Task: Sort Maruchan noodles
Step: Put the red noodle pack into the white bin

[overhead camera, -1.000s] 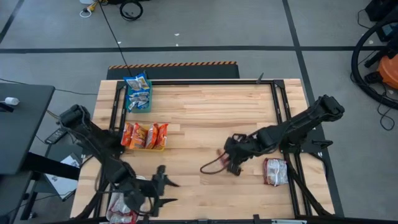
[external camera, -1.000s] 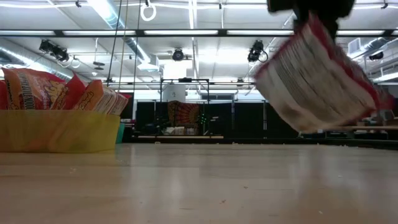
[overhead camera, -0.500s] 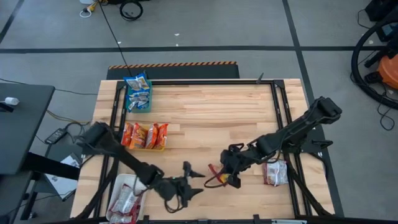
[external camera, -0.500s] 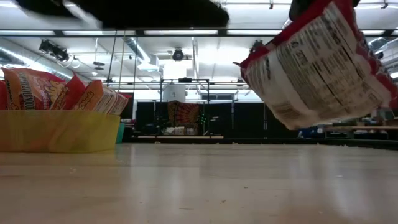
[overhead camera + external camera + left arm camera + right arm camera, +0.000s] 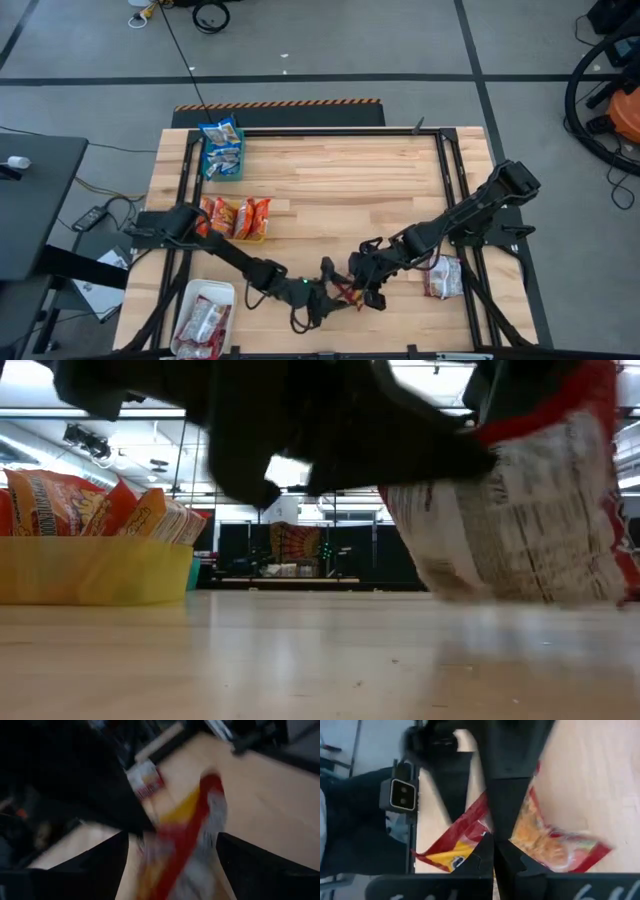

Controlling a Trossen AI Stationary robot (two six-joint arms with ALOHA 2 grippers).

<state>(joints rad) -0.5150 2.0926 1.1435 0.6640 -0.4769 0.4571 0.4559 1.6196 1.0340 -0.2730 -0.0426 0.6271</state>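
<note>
My right gripper (image 5: pixel 362 285) is near the table's near edge at mid-width, shut on a red and silver-white noodle packet (image 5: pixel 345 291) that fills the right of the low view (image 5: pixel 520 500). My left gripper (image 5: pixel 328 288) reaches in from the left and is open. In the left wrist view its gripper (image 5: pixel 174 837) has one finger on each side of the packet (image 5: pixel 187 845); whether they touch it does not show. A second silver-red packet (image 5: pixel 442 276) lies flat on the table to the right. My right gripper pinches the packet between its two shut fingers (image 5: pixel 494 815) at the packet's upper edge (image 5: pixel 485 827), about midway along it, and the packet sticks out on both sides. The fingers come from above. The packet hangs below them, its lower edge (image 5: pixel 500 592) low over the table.
A yellow bin (image 5: pixel 232 236) with orange-red packets stands at the left, also seen in the low view (image 5: pixel 90 570). A teal bin (image 5: pixel 221 150) with blue packets is at the far left corner. A white bin (image 5: pixel 203 320) with silver-red packets sits at the near left corner.
My left arm has swung from over the white bin at the near left corner toward the table's right, up to the held packet. My right gripper has shifted a little toward the near edge and down, bringing the hanging packet lower over the table.
</note>
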